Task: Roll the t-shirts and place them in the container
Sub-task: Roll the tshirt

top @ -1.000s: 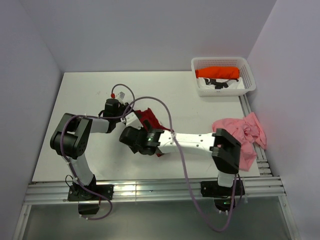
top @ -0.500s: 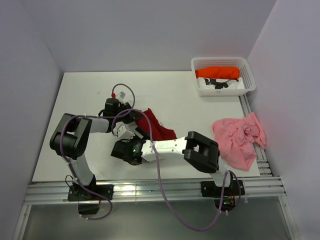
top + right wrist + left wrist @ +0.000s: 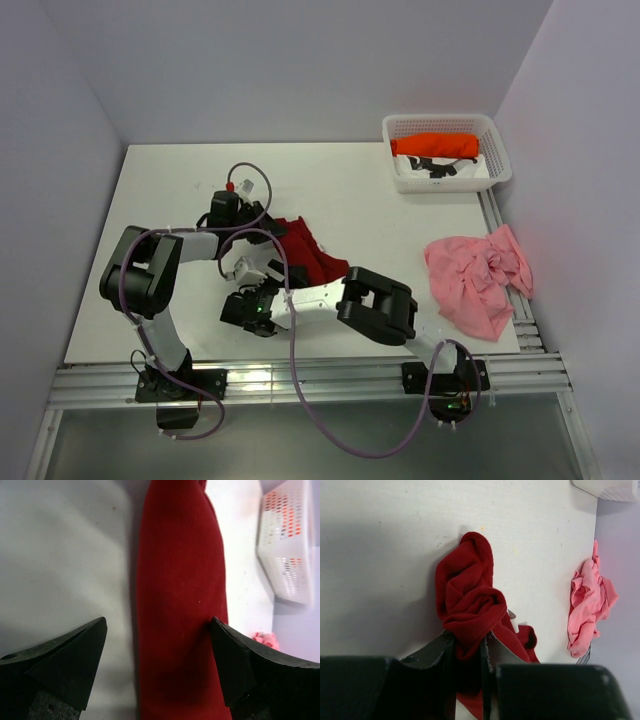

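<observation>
From above, part of the dark red cotton t-shirt [image 3: 308, 252] lies hidden under the right arm [image 3: 320, 296]. In the left wrist view its lower folds disappear between the left gripper [image 3: 468, 645] fingers and off the bottom edge. The right wrist view cuts it off at top and bottom, crops the white plastic lattice basket [image 3: 287, 540] at the right edge, and shows only a sliver of the pale pink t-shirt [image 3: 264, 640]. The dark items in the basket below the bright orange t-shirt [image 3: 435, 146] are too small to identify.

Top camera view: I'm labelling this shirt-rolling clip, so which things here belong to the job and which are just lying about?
Job:
- dark red cotton t-shirt, pinched by the left gripper, open right gripper above it
- crumpled pale pink t-shirt
- bright orange t-shirt

Lying about:
- white plastic lattice basket holding the orange one
- white-and-black item inside it
</observation>
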You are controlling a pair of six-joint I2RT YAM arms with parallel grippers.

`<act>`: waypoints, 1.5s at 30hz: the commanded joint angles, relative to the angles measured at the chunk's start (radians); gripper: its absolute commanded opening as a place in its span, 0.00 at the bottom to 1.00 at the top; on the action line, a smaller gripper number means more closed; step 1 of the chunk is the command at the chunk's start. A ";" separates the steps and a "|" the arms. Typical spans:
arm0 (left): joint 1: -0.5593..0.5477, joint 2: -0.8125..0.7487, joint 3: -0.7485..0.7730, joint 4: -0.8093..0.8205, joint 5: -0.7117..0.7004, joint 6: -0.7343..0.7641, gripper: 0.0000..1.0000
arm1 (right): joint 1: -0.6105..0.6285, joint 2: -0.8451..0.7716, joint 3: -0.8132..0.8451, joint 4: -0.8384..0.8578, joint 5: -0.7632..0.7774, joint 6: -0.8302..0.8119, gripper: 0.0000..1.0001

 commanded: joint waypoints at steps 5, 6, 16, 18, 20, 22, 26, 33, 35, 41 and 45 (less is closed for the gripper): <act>-0.001 0.001 0.065 -0.068 0.056 0.024 0.07 | -0.025 0.098 0.067 -0.067 0.105 0.029 0.91; -0.001 0.004 0.068 -0.072 0.058 0.027 0.07 | -0.028 0.105 0.068 -0.068 0.111 0.028 0.91; -0.001 0.033 0.088 -0.118 0.072 0.050 0.07 | -0.076 0.180 0.091 -0.105 0.140 0.034 0.89; -0.001 0.036 0.091 -0.124 0.073 0.054 0.07 | -0.083 0.181 0.087 -0.097 0.116 0.020 0.87; -0.001 0.039 0.100 -0.141 0.072 0.059 0.07 | -0.096 0.178 0.073 -0.079 0.094 0.002 0.85; -0.001 0.039 0.106 -0.152 0.070 0.065 0.07 | -0.102 0.169 0.044 -0.047 0.057 -0.017 0.79; -0.001 0.040 0.115 -0.167 0.072 0.073 0.07 | -0.123 0.076 -0.028 0.033 -0.073 -0.034 0.58; -0.001 0.021 0.114 -0.175 0.056 0.077 0.09 | -0.165 -0.108 -0.181 0.169 -0.321 -0.031 0.00; -0.001 0.016 0.112 -0.177 0.052 0.080 0.12 | -0.175 -0.144 -0.215 0.226 -0.438 -0.038 0.00; 0.005 -0.019 0.077 -0.146 0.043 0.067 0.44 | -0.252 -0.299 -0.353 0.364 -0.749 -0.049 0.00; 0.038 -0.045 0.045 -0.128 0.066 0.062 0.62 | -0.338 -0.377 -0.451 0.433 -1.034 -0.052 0.00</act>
